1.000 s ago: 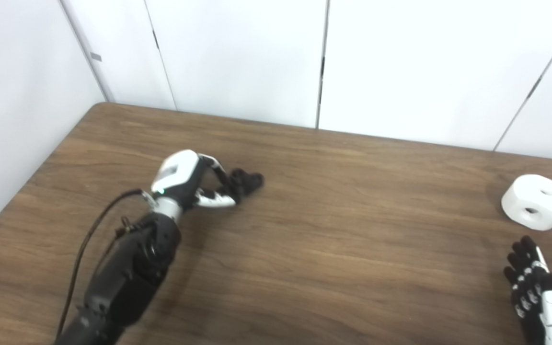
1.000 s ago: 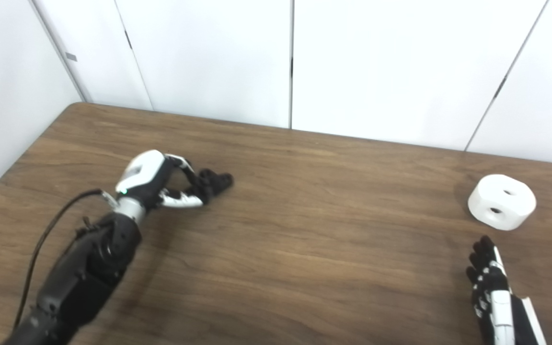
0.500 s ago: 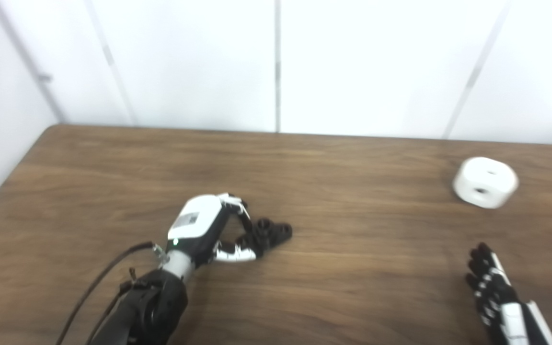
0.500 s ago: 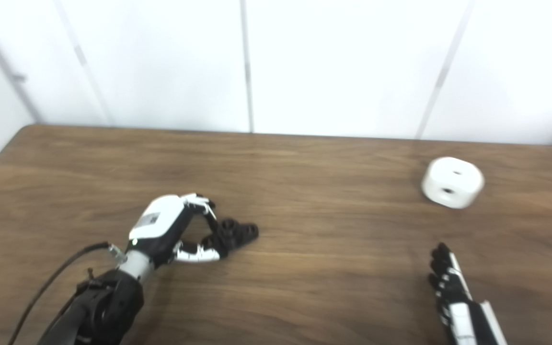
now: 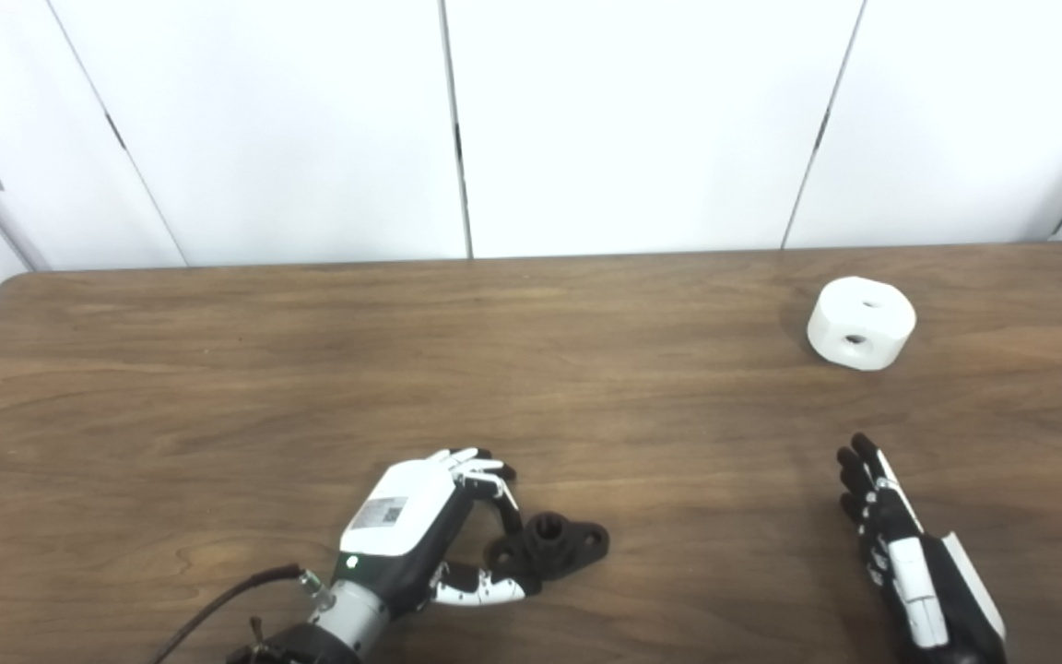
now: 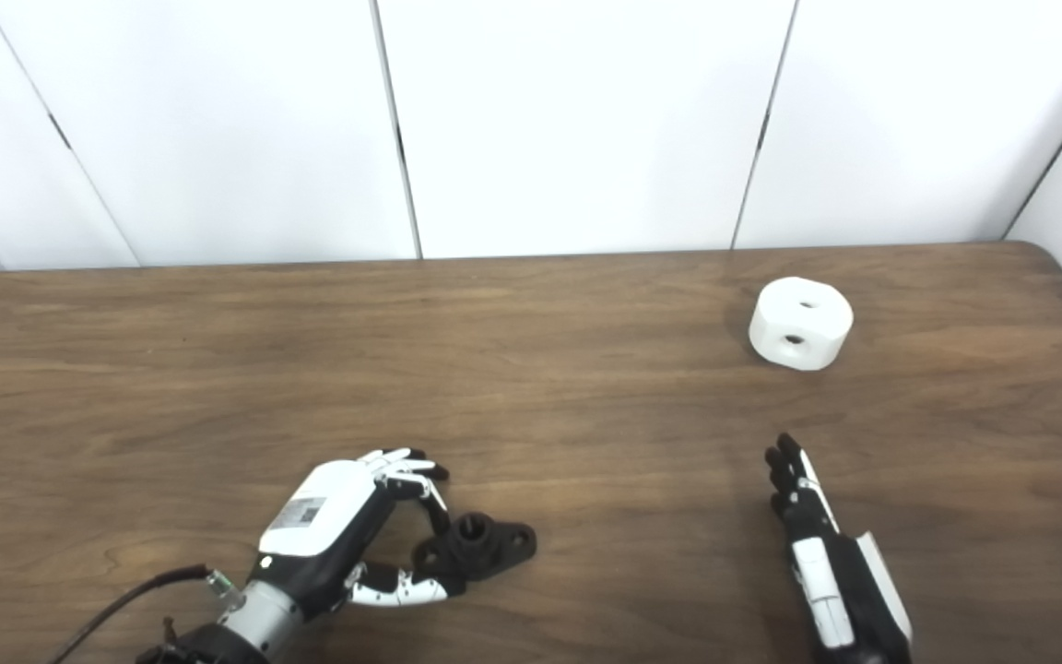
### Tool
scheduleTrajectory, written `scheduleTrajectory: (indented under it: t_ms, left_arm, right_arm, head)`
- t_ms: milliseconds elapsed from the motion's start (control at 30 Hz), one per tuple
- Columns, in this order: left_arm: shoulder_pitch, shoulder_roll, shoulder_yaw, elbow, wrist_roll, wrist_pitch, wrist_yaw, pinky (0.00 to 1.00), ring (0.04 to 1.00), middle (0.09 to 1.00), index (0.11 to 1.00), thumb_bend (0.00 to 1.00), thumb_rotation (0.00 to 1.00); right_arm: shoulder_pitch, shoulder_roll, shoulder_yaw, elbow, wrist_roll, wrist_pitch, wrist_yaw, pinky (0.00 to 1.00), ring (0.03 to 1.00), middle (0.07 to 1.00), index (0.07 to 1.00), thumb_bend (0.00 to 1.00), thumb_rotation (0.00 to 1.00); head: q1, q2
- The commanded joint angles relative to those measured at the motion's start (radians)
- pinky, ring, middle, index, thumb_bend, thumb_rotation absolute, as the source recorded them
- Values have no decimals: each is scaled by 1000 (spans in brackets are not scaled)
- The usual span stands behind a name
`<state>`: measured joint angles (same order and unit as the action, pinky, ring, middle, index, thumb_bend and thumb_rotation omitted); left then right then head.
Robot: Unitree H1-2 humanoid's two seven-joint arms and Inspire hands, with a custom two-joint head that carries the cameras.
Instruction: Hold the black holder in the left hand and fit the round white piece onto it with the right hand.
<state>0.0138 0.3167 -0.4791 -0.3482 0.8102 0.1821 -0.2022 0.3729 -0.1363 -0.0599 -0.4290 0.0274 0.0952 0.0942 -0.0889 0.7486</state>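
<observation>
In the left eye view, the left hand (image 5: 416,530) lies low on the brown desk (image 5: 218,387), near its front edge, with its fingers and thumb curled around one end of the black holder (image 5: 549,544); the holder rests on the desk and its far end, with a round hole, sticks out to the right of the hand. The white piece (image 5: 861,323) sits alone toward the far right of the desk, well apart from both hands, with two small holes showing. The right hand (image 5: 900,553) is at the front right, fingers straight and close together, holding nothing. In the right eye view, the same layout appears: the left hand's fingers (image 6: 402,466) arch over the holder's near end while the thumb reaches along below it, and the right hand points toward the white piece without touching it.
</observation>
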Motion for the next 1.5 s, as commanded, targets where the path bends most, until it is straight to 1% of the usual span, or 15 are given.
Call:
scheduleTrajectory:
  t_ms: [0,200,433,533,733,800,900,1000,1133,1167,1267,1300,1333,1367,1467]
  left_arm:
    - [11,1,-27,-2,16,-18,-58,910,900,809,489,516,61]
    - [25,-11,-40,13,35,-37,-48,915,897,807,489,517,60]
    - [40,-20,-29,15,34,-46,-41,922,899,806,489,517,59]
    - [39,-21,-27,19,46,-48,-41,927,902,807,489,517,59]
    - [40,-28,-19,31,54,-54,-30,923,902,808,489,517,59]
    - [41,-29,-18,36,58,-55,-28,923,902,807,489,517,59]
    - [42,-30,-17,43,55,-63,-21,926,903,806,489,517,58]
    - [42,-32,-17,47,62,-68,-20,926,902,806,489,517,58]
    - [43,-34,-16,55,66,-77,-21,920,901,806,489,517,58]
    - [44,-34,-15,58,67,-80,-19,919,901,806,489,518,58]
    - [45,-34,-13,61,73,-82,-21,918,903,806,489,518,58]
    - [45,-34,-13,62,73,-82,-23,917,903,807,489,518,58]
    - [46,-34,-12,62,72,-81,-25,916,904,807,489,518,58]
    - [46,-33,-12,62,70,-82,-27,918,904,808,489,518,59]
    - [47,-31,-10,65,68,-84,-30,921,904,807,489,518,59]
  right_arm:
    - [17,17,12,-27,-10,17,-8,1000,1000,981,1000,668,1000]
    - [19,14,18,-42,1,36,-17,1000,1000,984,1000,649,1000]
    - [19,10,10,-59,31,60,-19,1000,1000,990,1000,660,1000]
    - [14,13,-3,-69,64,66,-23,1000,1000,994,1000,635,1000]
    - [-23,1,-47,-83,63,75,-54,1000,1000,979,1000,565,983]
    - [-51,-16,-74,-90,44,90,-70,1000,1000,978,987,584,848]
    - [-104,-39,-118,-108,36,128,-86,1000,1000,974,979,602,684]
    - [-165,-68,-144,-110,-30,153,-107,977,982,958,971,597,538]
    - [-235,-122,-147,-110,-154,209,-122,951,960,947,966,615,462]
    - [-255,-136,-146,-107,-188,224,-124,951,958,945,962,635,424]
    - [-312,-183,-143,-94,-275,264,-118,935,953,947,958,686,381]
    - [-336,-203,-143,-80,-302,269,-117,914,941,942,947,705,365]
    - [-361,-220,-144,-63,-321,275,-116,836,892,912,921,719,349]
    - [-386,-236,-143,-42,-339,280,-115,803,868,894,899,736,340]
    - [-454,-275,-138,22,-375,291,-114,816,866,882,863,771,314]
  head:
    - [-3,3]
    - [-10,11]
    - [-20,16]
    - [-29,16]
    - [-53,13]
    - [-64,11]
    - [-65,10]
    - [-67,10]
    - [-87,0]
    - [-96,-2]
    - [-96,-2]
    - [-110,-4]
    - [-115,-6]
    - [-120,-7]
    - [-148,-12]
